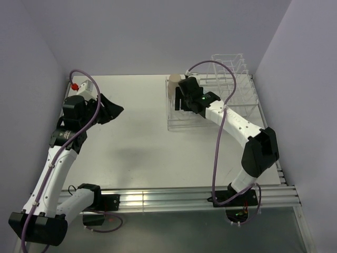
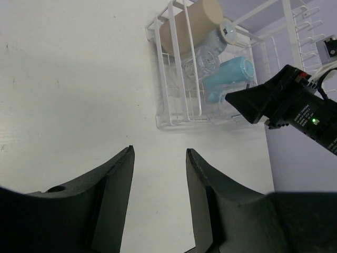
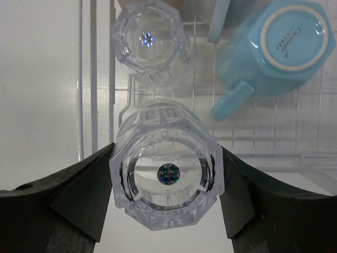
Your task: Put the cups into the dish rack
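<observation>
My right gripper [image 3: 167, 148] is shut on a clear tumbler [image 3: 167, 171], held base up over the near end of the white dish rack [image 3: 87, 79]. In the rack a second clear tumbler [image 3: 147, 45] and a light blue handled mug [image 3: 274, 52] stand base up. From the left wrist the tan paper cup [image 2: 189, 23], a tumbler [image 2: 208, 55] and the mug [image 2: 229, 76] show in the rack [image 2: 174, 100]. My left gripper [image 2: 159, 150] is open and empty over bare table, well left of the rack.
The rack's tall plate dividers [image 1: 229, 68] rise at the far right beside the right wall. An aluminium rail [image 1: 184, 197] runs along the table's near edge. White tabletop [image 1: 137, 137] lies between the arms. A small red object [image 1: 75, 84] sits at the far left.
</observation>
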Robot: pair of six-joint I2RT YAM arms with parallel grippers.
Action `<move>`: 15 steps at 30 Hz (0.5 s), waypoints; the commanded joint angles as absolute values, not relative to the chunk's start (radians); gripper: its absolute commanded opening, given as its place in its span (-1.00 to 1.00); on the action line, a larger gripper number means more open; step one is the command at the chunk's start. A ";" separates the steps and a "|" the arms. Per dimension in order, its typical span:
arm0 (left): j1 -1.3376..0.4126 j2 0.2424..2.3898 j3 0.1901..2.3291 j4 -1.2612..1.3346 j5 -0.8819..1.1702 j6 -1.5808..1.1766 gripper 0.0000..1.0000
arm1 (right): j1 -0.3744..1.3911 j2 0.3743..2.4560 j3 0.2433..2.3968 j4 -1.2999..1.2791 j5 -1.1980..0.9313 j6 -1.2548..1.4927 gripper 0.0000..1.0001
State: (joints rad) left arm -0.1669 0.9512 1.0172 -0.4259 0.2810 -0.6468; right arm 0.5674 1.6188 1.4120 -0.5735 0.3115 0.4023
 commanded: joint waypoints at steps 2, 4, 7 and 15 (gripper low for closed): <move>-0.167 0.946 1.008 -0.416 0.262 -0.607 0.01 | 0.587 1.701 1.463 -0.584 0.354 0.397 -1.00; -0.167 0.948 1.006 -0.419 0.259 -0.600 0.00 | 0.589 1.729 1.474 -0.588 0.363 0.397 -1.00; -0.167 0.950 1.000 -0.419 0.252 -0.595 0.00 | 0.594 1.753 1.489 -0.591 0.386 0.400 -1.00; -0.167 0.956 0.992 -0.411 0.248 -0.591 0.00 | 0.597 1.764 1.505 -0.594 0.436 0.403 -1.00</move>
